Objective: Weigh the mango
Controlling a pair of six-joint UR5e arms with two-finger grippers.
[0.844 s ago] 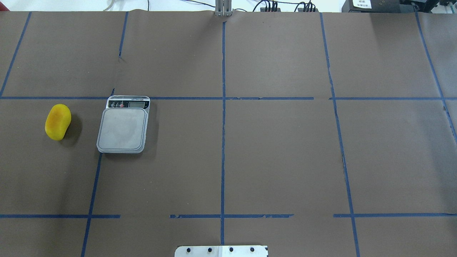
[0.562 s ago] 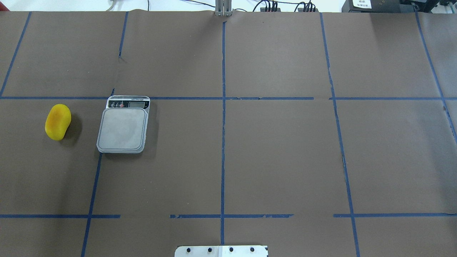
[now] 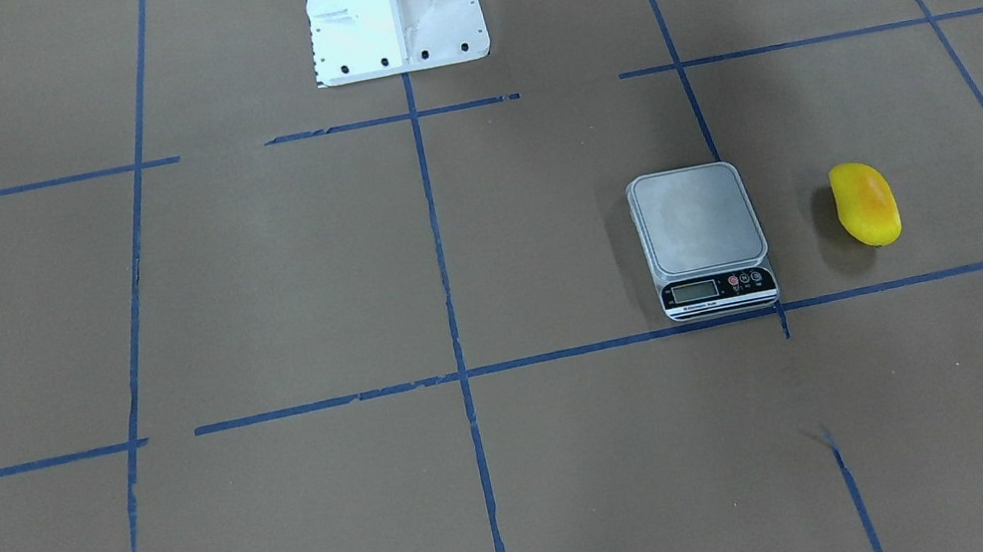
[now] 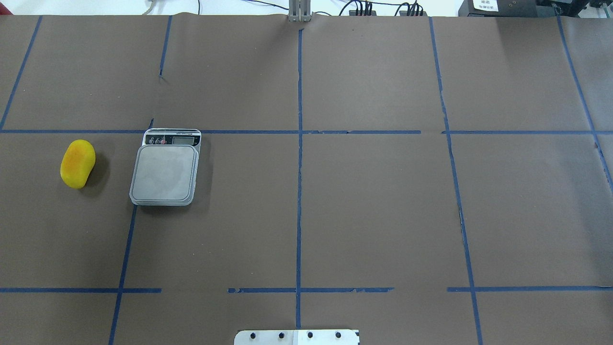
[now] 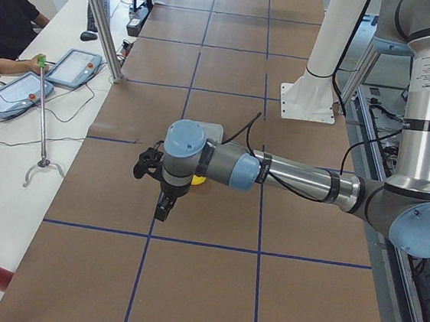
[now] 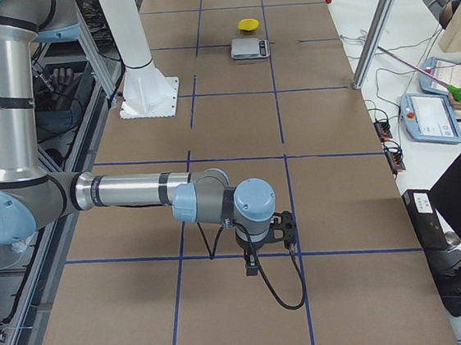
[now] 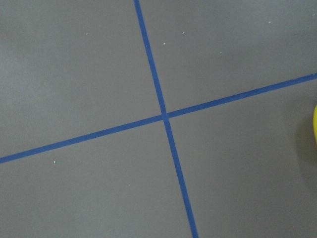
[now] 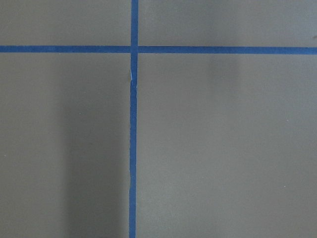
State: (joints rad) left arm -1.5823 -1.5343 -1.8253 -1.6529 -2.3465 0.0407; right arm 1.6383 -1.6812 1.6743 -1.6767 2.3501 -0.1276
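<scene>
Base plate (image 4: 297,337) sits at the near table edge. No arm enters the overhead view.

Left gripper (image 5: 162,211) shows only from the table's end, tool down above the paper (image 4: 383,215). Fingers spread or pressed together: cannot tell. The same goes for the right gripper (image 6: 251,266), which is well apart from the work, over a tape cross (image 8: 133,49) on the robot's right half. Neither wrist view shows any fingers.

Mango (image 4: 77,164) lies on the paper on the robot's left side. Its long axis runs roughly near to far, it is slightly curved, and it is free on all sides. The left wrist view catches only a yellow sliver of it at the right edge.

Scale (image 4: 165,172) is just beside the mango toward the table's centre, not touching it, and nothing lies on it. Its display (image 4: 184,140) is at the far end and too small to read.

Handling (judgement):
- Small and probably light; one gripper should do.
- The skin is glossy, so likely slippery.
- The rounded form may roll, or squirt out of a pinch taken near either end.
- Firm or soft: cannot tell. Treat it as bruisable and use moderate force.

Grasp (judgement): from above, across the short width at mid-length, one finger on each side of the belly. The left arm looks the better placed. Set the mango down at the scale's centre and release low so it does not roll off.

Weighing not yet begun.
</scene>
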